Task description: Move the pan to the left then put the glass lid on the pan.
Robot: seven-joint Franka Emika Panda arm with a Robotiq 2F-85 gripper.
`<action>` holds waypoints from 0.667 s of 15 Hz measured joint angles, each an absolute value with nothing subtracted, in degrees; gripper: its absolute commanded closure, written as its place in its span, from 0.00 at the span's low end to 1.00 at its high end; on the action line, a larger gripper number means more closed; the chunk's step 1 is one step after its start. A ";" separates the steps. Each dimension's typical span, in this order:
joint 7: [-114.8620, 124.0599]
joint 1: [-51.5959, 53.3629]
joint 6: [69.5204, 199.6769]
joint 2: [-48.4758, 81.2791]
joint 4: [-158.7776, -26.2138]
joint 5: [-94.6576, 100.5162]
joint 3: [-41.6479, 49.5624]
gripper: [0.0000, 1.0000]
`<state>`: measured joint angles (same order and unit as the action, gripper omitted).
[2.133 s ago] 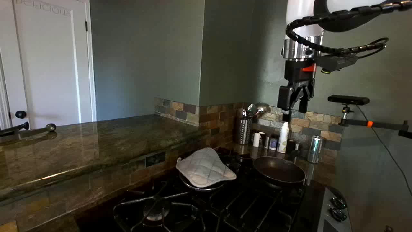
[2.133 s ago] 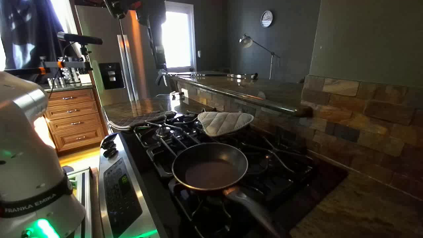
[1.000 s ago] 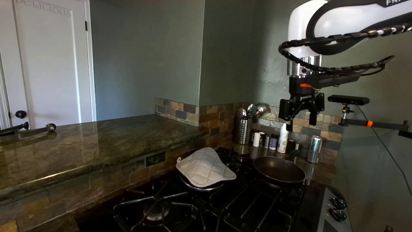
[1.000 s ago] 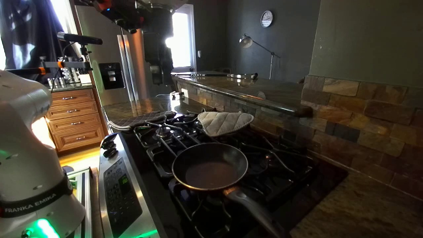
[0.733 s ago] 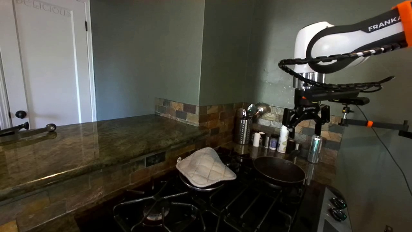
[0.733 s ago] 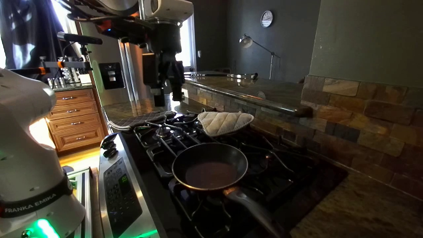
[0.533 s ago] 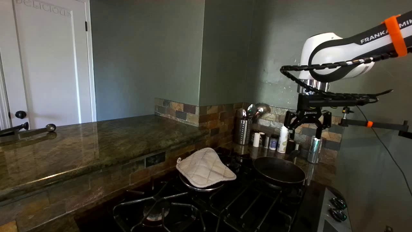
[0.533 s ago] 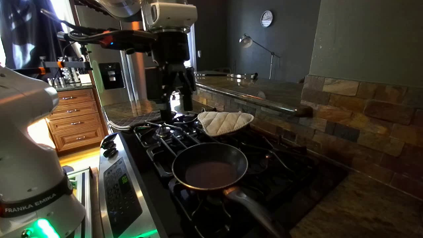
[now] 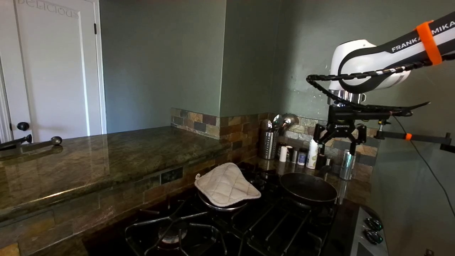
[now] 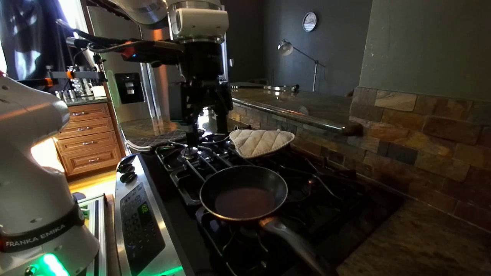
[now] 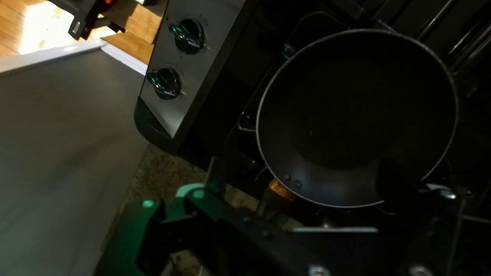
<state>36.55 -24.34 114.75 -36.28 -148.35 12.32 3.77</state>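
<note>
The dark round frying pan sits on the stove grate, its handle reaching toward the counter corner. A whitish quilted cloth pad is draped over a round thing with a shiny rim; this may be the glass lid, mostly covered, but I cannot tell. High above the stove, my gripper points down with its fingers spread and nothing between them. In the wrist view the pan lies below the gripper, and the handle's root shows between the fingertips.
Behind the pan stand a utensil canister, a white bottle, small jars and a steel can. A camera bar juts from the side. A raised stone counter borders the stove. A dark quilted mitt lies at the far end.
My gripper has come down and turned, so both fingers now show apart in an exterior view; over the last half second it has barely shifted. Pan and cloth pad have stayed put.
</note>
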 measured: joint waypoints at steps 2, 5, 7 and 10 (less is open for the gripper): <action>41.00 -25.96 117.18 -33.86 -148.35 12.26 4.16 0.00; 46.07 -27.23 122.03 -29.75 -148.32 11.73 6.10 0.00; 47.29 -27.27 125.65 -26.81 -148.16 11.23 8.01 0.00; 47.25 -27.18 128.59 -22.50 -147.00 9.44 10.07 0.00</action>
